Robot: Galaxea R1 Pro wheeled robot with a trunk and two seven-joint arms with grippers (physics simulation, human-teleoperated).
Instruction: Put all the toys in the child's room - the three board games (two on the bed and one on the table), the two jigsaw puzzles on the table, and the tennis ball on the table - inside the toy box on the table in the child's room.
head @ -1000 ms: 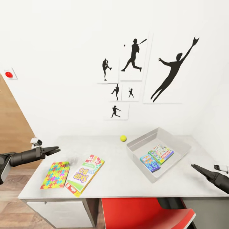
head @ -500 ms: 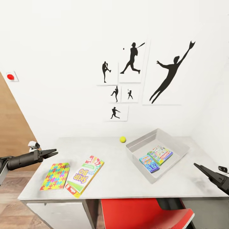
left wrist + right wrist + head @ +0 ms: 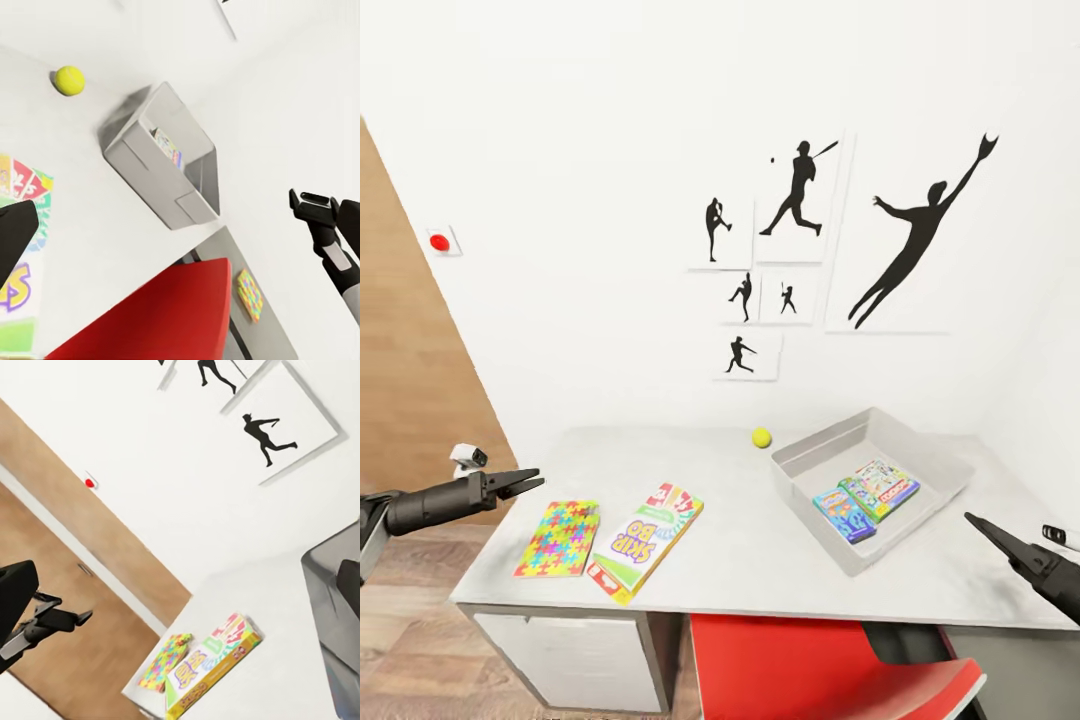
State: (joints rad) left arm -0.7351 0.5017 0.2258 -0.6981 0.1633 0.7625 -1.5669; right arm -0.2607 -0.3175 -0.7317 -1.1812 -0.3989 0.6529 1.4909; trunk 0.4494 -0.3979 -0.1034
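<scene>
1. Head view: the board game (image 3: 646, 542) lies flat near the grey table's (image 3: 760, 580) front-left part, its long axis running diagonally from the near-left edge up toward the far right. Its printed title reads upside down from here.
2. Just beside it on the left, parallel and close, lies a jigsaw puzzle (image 3: 557, 538) with a bright multicoloured cover. Whether the two boxes touch cannot be told.
3. The tennis ball (image 3: 761, 437) sits near the table's far edge by the wall, just off the toy box's (image 3: 920, 490) nearest far corner.
4. The grey toy box stands on the table's right half, turned diagonally; inside lie two colourful flat boxes (image 3: 865, 497) side by side.
5. The left gripper (image 3: 528, 483) hangs past the table's left edge, level with it, fingers wide open and holding nothing.
6. The right gripper (image 3: 977, 525) reaches in over the table's near-right edge, fingers wide open, empty.
7. A red chair (image 3: 830, 670) is pushed under the front edge, between the robot and the table. Baseball silhouettes (image 3: 840, 240) hang on the wall.
8. Left wrist view: a second puzzle-patterned box (image 3: 250, 295) lies low beside the red chair, on a grey surface the head view does not reveal; the right arm (image 3: 330, 240) appears across the room.
9. Right wrist view: a wooden door (image 3: 67, 615) and a red wall button (image 3: 89, 481) stand behind the left arm (image 3: 45, 622).
</scene>
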